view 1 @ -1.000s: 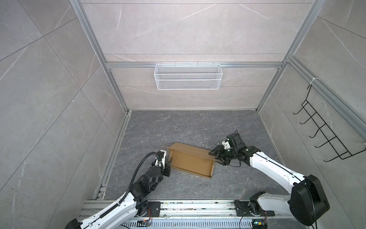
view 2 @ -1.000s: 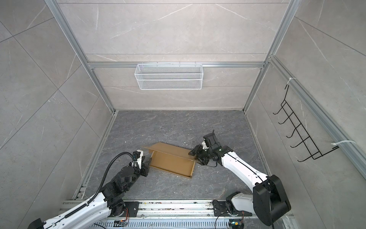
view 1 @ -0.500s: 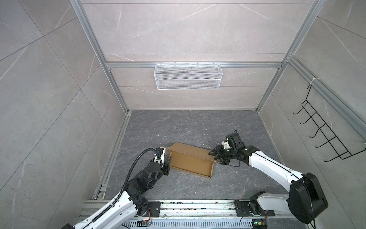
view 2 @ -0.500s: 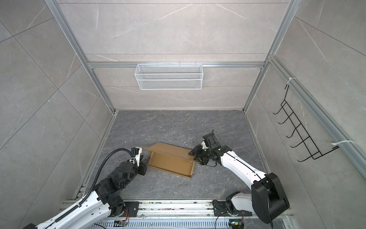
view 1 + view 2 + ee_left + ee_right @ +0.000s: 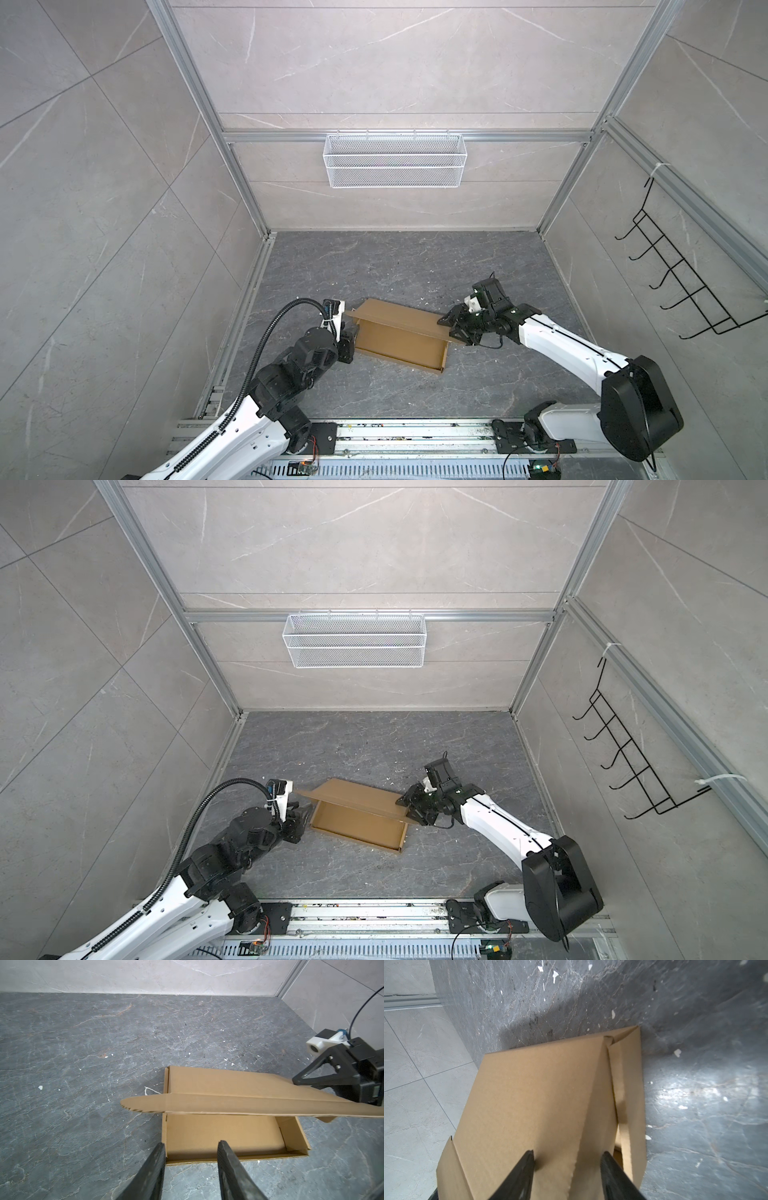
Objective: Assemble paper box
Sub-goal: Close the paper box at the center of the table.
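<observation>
The paper box (image 5: pixel 399 340) lies on the dark grey table (image 5: pixel 374 266), near the front and between the two arms. Its bottom part, the tray (image 5: pixel 218 1136), is folded up with its little walls. The lid (image 5: pixel 228 1084) hangs over it on a slant, about half way down. The right gripper (image 5: pixel 568 1157) is at the right end of the lid. Its two fingers are spread apart with nothing pinched between them, and the tips look to rest on top of the cardboard. The left gripper (image 5: pixel 191 1145) is well above the table, by the near corner at the left end of the tray. It is spread apart too and holds nothing, with one finger just outside the wall. I think the job now is to shut the lid. To do it well, the right arm should push down softly and slowly, so the cardboard bends at its fold and does not crumple. The left arm should press against the tray so the box cannot slide away. The small ear (image 5: pixel 133 1104) at the left end of the lid pokes out past the wall. It needs tucking inside before the lid goes all the way down, or it will jam.
</observation>
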